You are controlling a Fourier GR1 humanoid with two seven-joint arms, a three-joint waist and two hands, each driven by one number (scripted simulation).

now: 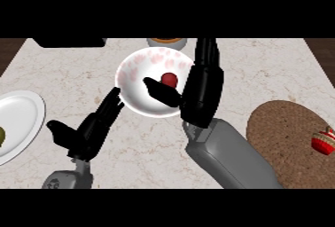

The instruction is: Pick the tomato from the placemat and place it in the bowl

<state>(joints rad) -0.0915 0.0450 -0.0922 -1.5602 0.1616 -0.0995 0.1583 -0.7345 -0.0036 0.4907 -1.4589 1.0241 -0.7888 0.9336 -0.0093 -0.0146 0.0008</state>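
Right hand point(196, 84) is hovering over the bowl point(141, 66), fingers released; tomato point(169, 79) is lying inside, just beside its thumb. Risk: lifting away, the thumb could be nudging the rim.

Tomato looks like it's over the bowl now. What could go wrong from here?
1. The right hand reaches across the bowl, thumb beside the tomato; pulling back could drag the tomato out or catch the rim.
2. The left hand rests with fingertips close to the bowl's edge; any move there might nudge it.
3. A small dish sits just behind the bowl and might get bumped.
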